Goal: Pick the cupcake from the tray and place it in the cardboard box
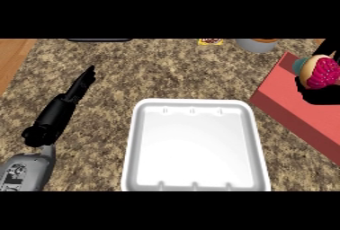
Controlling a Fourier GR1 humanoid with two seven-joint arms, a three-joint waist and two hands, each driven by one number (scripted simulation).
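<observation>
Fingers [312,92] of the right hand, mostly hidden, seemingly grip the cupcake [320,72] over the red box [292,112].

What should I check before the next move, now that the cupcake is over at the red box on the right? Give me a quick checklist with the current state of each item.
1. Cupcake off the white tray: ok, the tray holds nothing.
2. Cupcake held by the right hand: ok, black fingers curl under it.
3. Cupcake over the red box: ok, it sits above the box at the view's right edge.
4. Cupcake resting inside the box: not yet, the fingers still hold it above the box.
5. Left hand out of the way: ok, open, fingers straight, left of the tray.
</observation>
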